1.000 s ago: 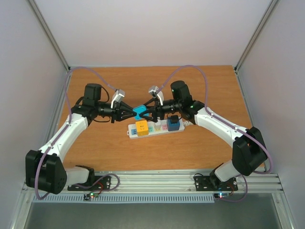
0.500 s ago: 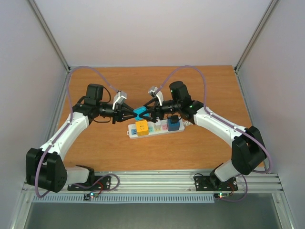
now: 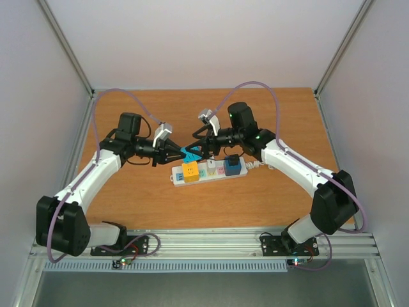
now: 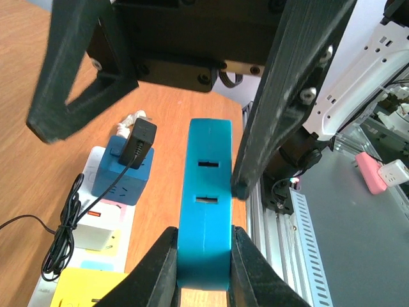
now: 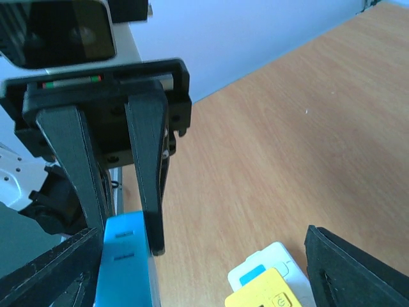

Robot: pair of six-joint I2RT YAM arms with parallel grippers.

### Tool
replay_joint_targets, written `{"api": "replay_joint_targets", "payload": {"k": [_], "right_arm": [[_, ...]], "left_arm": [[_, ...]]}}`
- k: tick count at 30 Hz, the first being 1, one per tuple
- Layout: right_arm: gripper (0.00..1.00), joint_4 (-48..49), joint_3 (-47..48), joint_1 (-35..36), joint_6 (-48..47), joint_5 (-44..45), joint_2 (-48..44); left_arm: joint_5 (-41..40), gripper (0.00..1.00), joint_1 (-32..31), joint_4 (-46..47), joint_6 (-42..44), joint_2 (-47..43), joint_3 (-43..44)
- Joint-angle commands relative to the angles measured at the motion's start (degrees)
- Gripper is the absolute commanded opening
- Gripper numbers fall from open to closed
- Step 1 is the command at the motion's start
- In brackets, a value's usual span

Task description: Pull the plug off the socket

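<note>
High above the strip [image 3: 214, 171], the left claw [image 4: 204, 256] is clamped tight on a teal plug [image 4: 206, 198] lifted free of the strip, while the right claw [image 3: 198, 149] gapes wide and empty beside it and should back straight off without brushing the plug.

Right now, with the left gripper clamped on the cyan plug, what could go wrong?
1. The left gripper pinches the cyan plug only at its near end, while the right gripper stands open around it. The plug could tilt or slip.
2. One of the right gripper's fingers sits right at the plug's edge, so backing away carelessly might knock it loose.
3. If dropped, the plug may strike the power strip below.
</note>
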Motion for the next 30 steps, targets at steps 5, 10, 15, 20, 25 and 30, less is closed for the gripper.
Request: {"api": "replay_joint_targets", "payload": {"k": [5, 10, 15, 20, 25, 30], "right_arm": [[0.89, -3.40, 4.34, -1.66, -3.50, -0.58, -1.31], [0.90, -6.42, 5.77, -1.83, -4.95, -1.26, -0.95], [0.99, -5.96, 3.31, -1.92, -6.18, -2.31, -2.39], [0.98, -6.43, 3.28, -1.93, -6.67, -1.93, -2.20], [0.99, -7.42, 3.62, -1.85, -7.45, -1.72, -0.68], [0.98, -7.23, 1.99, -1.89, -8.47, -0.72, -1.17]], "left_arm": [[-4.94, 0.01, 2.03, 4.72, -5.88, -0.58, 1.57], [-20.20, 0.01, 6.56, 4.95, -6.96, 2.42, 4.58], [-31.23, 0.01, 12.96, 4.11, -6.19, 7.41, 7.21], [-42.64, 0.01, 19.68, 3.73, -3.30, 13.24, 12.25], [-58.98, 0.01, 22.12, 6.87, 2.37, 20.06, 15.91], [-74.26, 0.01, 22.26, 14.53, 8.22, 26.54, 17.59]]}}
